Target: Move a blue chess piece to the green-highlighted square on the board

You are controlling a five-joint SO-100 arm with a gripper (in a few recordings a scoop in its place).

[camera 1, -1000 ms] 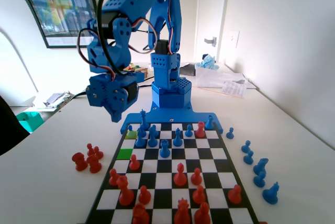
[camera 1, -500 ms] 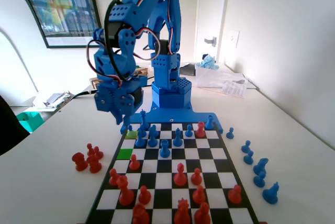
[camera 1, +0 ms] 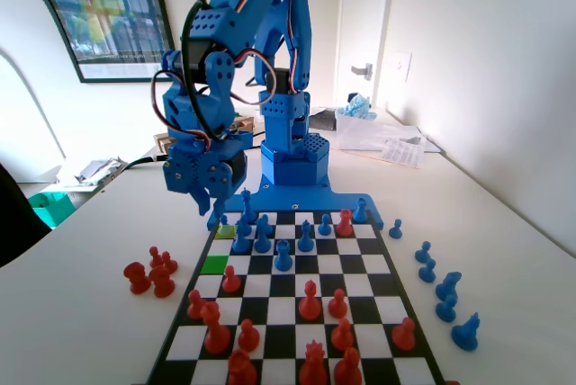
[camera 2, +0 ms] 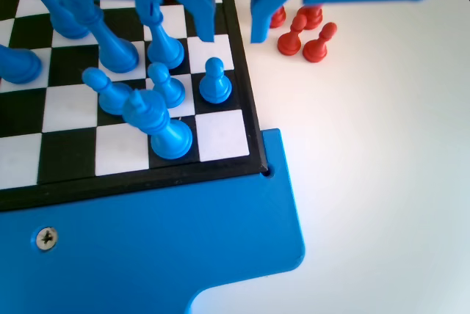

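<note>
Blue chess piece (camera 2: 215, 83) just below open pincer (camera 2: 233, 35), seemingly untouched

White surface (camera 1: 504, 223) carries the board (camera 1: 378, 264) mid-frame in the fixed view, red pawns (camera 1: 151, 273) lower left, blue pieces (camera 1: 445, 295) lower right, papers (camera 1: 387, 144) upper right

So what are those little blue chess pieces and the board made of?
The blue chess piece looks like moulded or printed plastic: uniform blue with a soft sheen. The board seems a smooth, flat printed sheet set in a black frame, though its exact material is unclear.
</note>
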